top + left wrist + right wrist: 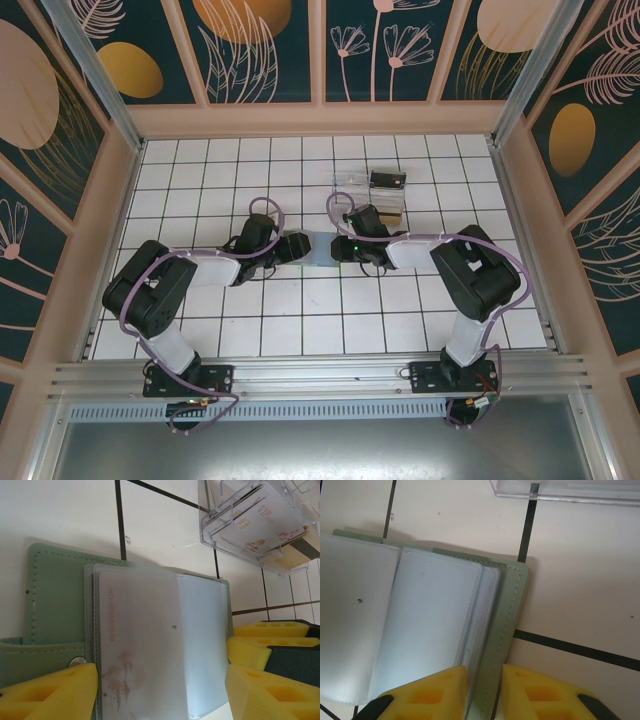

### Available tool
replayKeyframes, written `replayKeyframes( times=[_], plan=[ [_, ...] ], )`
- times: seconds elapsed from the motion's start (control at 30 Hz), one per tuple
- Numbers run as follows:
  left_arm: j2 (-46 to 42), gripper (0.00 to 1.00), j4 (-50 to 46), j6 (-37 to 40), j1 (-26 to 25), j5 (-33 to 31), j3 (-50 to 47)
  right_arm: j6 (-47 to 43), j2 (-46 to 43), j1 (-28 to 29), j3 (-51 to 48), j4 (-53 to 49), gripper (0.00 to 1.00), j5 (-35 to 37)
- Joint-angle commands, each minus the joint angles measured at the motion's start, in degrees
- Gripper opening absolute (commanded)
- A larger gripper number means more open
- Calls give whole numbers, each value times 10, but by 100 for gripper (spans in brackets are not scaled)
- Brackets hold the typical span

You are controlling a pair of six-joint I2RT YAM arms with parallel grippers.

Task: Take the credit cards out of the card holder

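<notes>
Where the two arms meet at mid-table lies the card holder (310, 250), a grey-green bifold with stitched edges. It is open and flat on the white tiled table (300, 330), just in front of the tray.

- Card holder, left half (55, 595): matte green cover with a metal snap (76, 662) on its tab. Frosted plastic sleeves (200, 645) are stacked across it.
- Sleeved card (135, 645): pale with faint red print, seen through the top sleeve and lying inside the holder.
- Card holder, right half (512, 610): the green cover edge curves down towards the camera, with empty-looking sleeves layered on its left.
- Left gripper (287, 247) (160, 695): yellow fingers spread wide, one over the green cover by the snap and the other at the far edge of the sleeves. The sleeve stack lies between them, with nothing pinched.
- Right gripper (338, 248) (482, 692): fingers drawn close together, with a gap between them, astride the right cover's edge but not pinching it.
- Clear plastic tray (362, 192) (250, 525) (570, 490): set behind the holder and apart from it.
- Loose cards (260, 527): several lie stacked in the tray, the top one marked "VIP".
- Small black box (388, 181): at the tray's right side. I cannot tell whether it touches the tray.
</notes>
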Motion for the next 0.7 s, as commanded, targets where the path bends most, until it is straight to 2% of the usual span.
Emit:
replayKeyframes(
  times=[0.0, 0.23, 0.27, 0.37, 0.4, 0.53, 0.67],
  plan=[
    [-20, 68, 20, -1, -7, 35, -3, 4, 19, 9, 7, -8, 27, -9],
    [-30, 68, 15, 3, -7, 39, -3, 4, 19, 9, 6, -7, 27, -9],
    [-32, 71, 12, 6, -7, 37, -3, 4, 19, 9, 6, -7, 27, -9],
    [-36, 94, 10, 10, -6, 33, -3, 4, 21, 9, 6, -8, 27, -8],
    [-36, 98, 9, 11, -6, 34, -2, 5, 21, 9, 6, -7, 27, -8],
    [-38, 99, -2, 15, -6, 24, 0, 5, 19, 9, 6, -9, 27, -6],
    [-47, 99, -32, 22, -6, -16, 2, 8, 7, 9, 1, -9, 27, 8]
  ],
)
